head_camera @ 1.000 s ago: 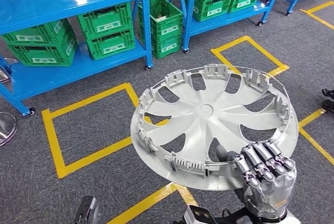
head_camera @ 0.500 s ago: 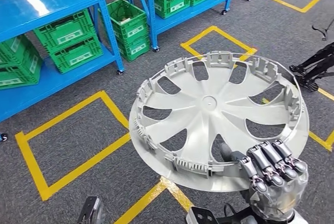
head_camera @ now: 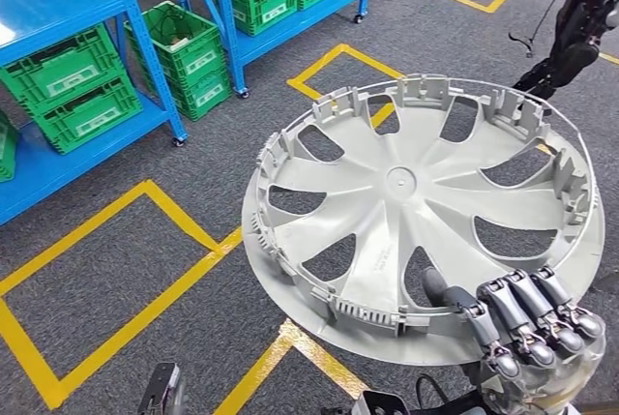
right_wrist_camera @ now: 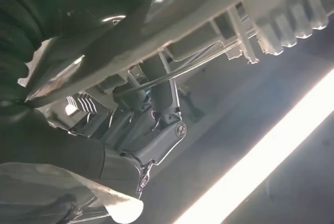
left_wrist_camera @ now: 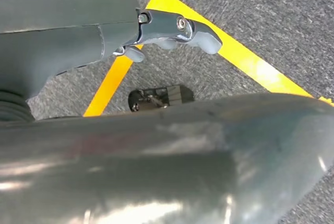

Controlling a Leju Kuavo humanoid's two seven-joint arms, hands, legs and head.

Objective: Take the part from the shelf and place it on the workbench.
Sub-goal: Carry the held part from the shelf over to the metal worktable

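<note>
Grey carpet floor [head_camera: 219, 192], marked with yellow tape lines [head_camera: 117, 328]. Beyond the wheel cover, at the far edge: blue shelving [head_camera: 138, 38] stacked with green crates [head_camera: 73, 86]. Held up over the floor, well clear of the shelving, roughly level with inner side facing up: silver wheel cover [head_camera: 409, 202], spoked, ringed with clips. At the wheel cover's near rim: right hand [head_camera: 529, 333], fingers [head_camera: 511, 323] curled over the top of the rim, thumb [right_wrist_camera: 163, 96] pressed against the inner side, firmly gripping the edge. Low and to the left of the wheel cover: left hand [left_wrist_camera: 173, 28], fingers partly extended above the carpet, nothing in them.
</note>
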